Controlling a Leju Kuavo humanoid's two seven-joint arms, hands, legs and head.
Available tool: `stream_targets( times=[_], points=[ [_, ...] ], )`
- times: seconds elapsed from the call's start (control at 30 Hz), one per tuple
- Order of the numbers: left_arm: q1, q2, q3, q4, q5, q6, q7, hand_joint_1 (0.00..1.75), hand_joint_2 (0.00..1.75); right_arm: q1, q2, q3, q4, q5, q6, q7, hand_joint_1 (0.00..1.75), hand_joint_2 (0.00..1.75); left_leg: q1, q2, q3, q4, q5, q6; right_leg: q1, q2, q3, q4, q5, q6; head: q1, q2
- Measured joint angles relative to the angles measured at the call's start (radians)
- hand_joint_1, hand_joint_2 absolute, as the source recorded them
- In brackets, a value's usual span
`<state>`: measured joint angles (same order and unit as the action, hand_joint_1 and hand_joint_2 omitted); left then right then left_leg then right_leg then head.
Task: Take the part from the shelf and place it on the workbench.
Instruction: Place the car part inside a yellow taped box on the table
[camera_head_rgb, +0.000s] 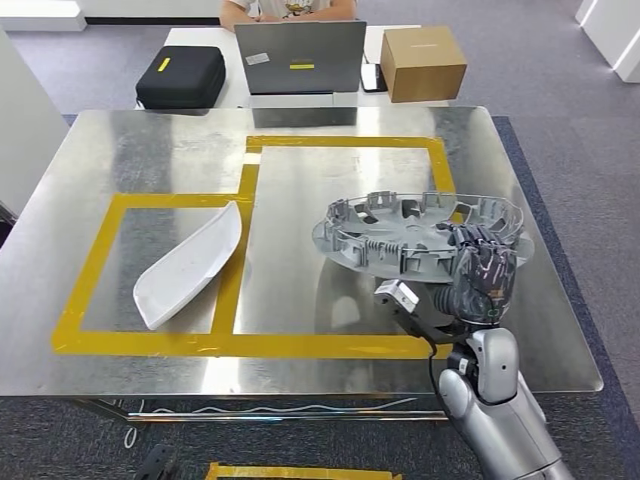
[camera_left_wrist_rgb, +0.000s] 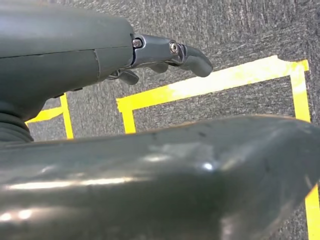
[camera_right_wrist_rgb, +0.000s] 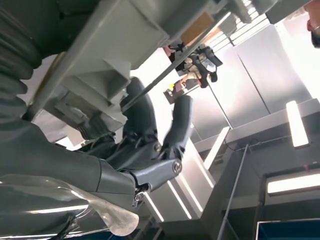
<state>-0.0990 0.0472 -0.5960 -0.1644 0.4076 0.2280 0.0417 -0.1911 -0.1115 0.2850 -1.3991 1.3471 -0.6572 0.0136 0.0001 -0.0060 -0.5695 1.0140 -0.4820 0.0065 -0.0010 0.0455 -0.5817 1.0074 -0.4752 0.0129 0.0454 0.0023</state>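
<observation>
While the grey wheel cover (camera_head_rgb: 423, 232) is held above the right half of the steel workbench (camera_head_rgb: 90, 330), its near rim is gripped from below by the right hand (camera_head_rgb: 483, 272), with dark fingers (camera_right_wrist_rgb: 180, 125) curled up against the ribbed underside. The cover is clear of the bench surface; its reflection is seen directly beneath it. Yellow tape (camera_head_rgb: 226, 345) is laid on the bench in two adjoining rectangles, and the cover is positioned over the larger, right-hand one, its far right edge overlapping the tape line. A white curved trim panel (camera_head_rgb: 189, 265) is placed in the smaller left rectangle, well apart from the cover, with its tip reaching the dividing strip.

Beyond the far edge of the bench, a second table is occupied by a black case (camera_head_rgb: 181, 77), an open laptop (camera_head_rgb: 300, 57) and a cardboard box (camera_head_rgb: 423, 62); a seated person (camera_head_rgb: 287, 8) is partly visible behind the laptop.

The left hand (camera_left_wrist_rgb: 166, 55) is seen over grey carpet marked with yellow floor tape (camera_left_wrist_rgb: 226, 77); its fingers are extended, slightly apart, with nothing held.
</observation>
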Motion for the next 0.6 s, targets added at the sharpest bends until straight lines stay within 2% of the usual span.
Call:
stream_targets(
  times=[0.13,0.27,0.37,0.5,0.6],
  points=[
    [-0.004,0.0,-0.005,0.0,-0.013,0.009,0.011,0.0,0.0,-0.019,0.004,0.024,0.011,-0.054,0.0,-0.016,0.0,0.0,0.0,0.0,0.0,0.0,0.0,0.0,0.0,0.0,0.0,0.0,0.0,0.0,0.0,0.0],
    [-0.009,0.0,-0.014,0.0,-0.023,0.01,0.023,0.0,0.0,-0.039,0.021,0.049,0.018,-0.176,0.027,-0.052,0.0,0.0,0.0,0.0,0.0,0.0,0.0,0.0,0.0,0.0,0.0,0.0,0.0,0.0,0.0,0.0],
    [-0.01,0.0,-0.021,0.0,-0.023,0.009,0.024,0.0,0.0,-0.065,0.041,0.071,0.018,-0.321,0.119,-0.074,0.0,0.0,0.0,0.0,0.0,0.0,0.0,0.0,0.0,0.0,0.0,0.0,0.0,0.0,0.0,0.0],
    [-0.009,0.0,-0.025,0.0,-0.014,0.005,0.019,0.0,0.0,-0.094,0.066,0.102,0.018,-0.541,0.302,-0.078,0.0,0.0,0.0,0.0,0.0,0.0,0.0,0.0,0.0,0.0,0.0,0.0,0.0,0.0,0.0,0.0],
    [-0.005,0.0,-0.025,0.0,-0.006,0.002,0.018,0.0,0.0,-0.114,0.08,0.119,0.018,-0.642,0.385,-0.062,0.0,0.0,0.0,0.0,0.0,0.0,0.0,0.0,0.0,0.0,0.0,0.001,0.0,0.0,0.0,0.0]
  ],
)
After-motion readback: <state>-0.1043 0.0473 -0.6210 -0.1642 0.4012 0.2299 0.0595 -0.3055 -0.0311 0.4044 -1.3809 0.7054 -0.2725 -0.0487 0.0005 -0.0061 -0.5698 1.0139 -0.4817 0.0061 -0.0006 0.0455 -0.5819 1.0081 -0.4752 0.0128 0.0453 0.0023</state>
